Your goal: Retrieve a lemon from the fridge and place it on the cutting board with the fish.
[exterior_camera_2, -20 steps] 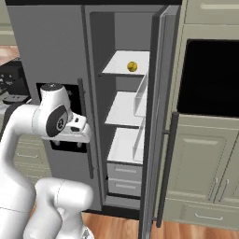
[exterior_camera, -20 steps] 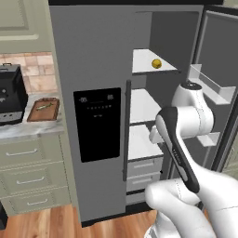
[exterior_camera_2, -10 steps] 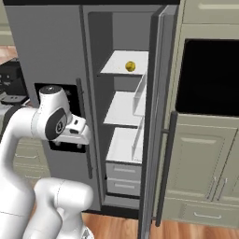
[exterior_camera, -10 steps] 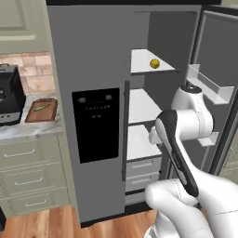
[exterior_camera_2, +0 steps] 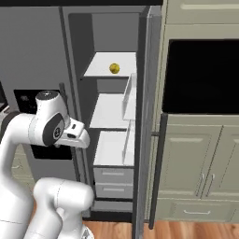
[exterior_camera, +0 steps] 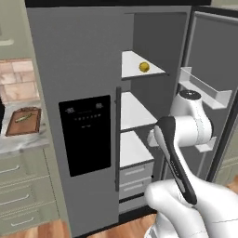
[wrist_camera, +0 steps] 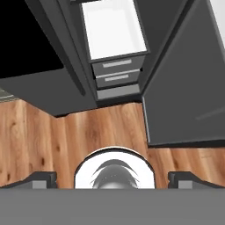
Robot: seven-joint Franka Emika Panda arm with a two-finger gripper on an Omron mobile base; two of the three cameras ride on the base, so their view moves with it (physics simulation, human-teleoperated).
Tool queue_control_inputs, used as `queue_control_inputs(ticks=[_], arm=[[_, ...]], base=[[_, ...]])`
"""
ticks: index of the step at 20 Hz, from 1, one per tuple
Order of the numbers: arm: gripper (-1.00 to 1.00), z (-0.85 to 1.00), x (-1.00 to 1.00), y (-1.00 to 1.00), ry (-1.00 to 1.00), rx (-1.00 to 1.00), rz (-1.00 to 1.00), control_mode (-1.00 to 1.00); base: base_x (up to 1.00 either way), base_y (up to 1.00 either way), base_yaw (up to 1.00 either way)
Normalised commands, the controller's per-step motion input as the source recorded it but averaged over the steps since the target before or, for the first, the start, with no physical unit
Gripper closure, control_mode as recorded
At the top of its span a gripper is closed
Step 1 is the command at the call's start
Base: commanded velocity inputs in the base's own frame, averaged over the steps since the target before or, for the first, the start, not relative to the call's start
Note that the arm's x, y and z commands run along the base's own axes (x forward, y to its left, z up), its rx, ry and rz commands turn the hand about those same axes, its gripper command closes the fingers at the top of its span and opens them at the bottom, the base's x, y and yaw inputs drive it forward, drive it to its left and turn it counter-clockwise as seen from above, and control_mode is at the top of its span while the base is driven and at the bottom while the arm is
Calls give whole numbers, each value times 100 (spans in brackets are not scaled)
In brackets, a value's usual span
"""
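Base rolled closer to the fridge (exterior_camera: 79, 69); door wide open, lemon (exterior_camera: 144, 67) at one o'clock on top shelf, gripper (wrist_camera: 112, 181) tips spread, seemingly empty; rolling still closer comes next.

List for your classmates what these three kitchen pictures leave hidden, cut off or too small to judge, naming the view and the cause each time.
- Fish on the cutting board, left base view: too small for any detail.
- Fridge top, both base views: cut by the upper edge.
- Gripper, hand view: fingertips barely rise above the bottom edge.
- Lemon, right base view: its back faces away; small.
- Drawers' contents, hand view: closed fronts hide them.
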Motion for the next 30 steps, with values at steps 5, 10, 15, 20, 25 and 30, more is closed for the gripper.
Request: queue_control_inputs(ticks=[5, 10, 15, 20, 25, 30], arm=[[-100, 0, 0, 0, 0, 0, 0, 100], [-100, 0, 0, 0, 0, 0, 0, 100], [-100, 0, 0, 0, 0, 0, 0, 100], [-100, 0, 0, 0, 0, 0, 0, 100], [-100, 0, 0, 0, 0, 0, 0, 100], [-100, 0, 0, 0, 0, 0, 0, 100]], base=[[44, -2, -16], [44, 0, -16], [43, 4, -18], [47, 0, -16], [45, 0, -12], [38, -1, -1]])
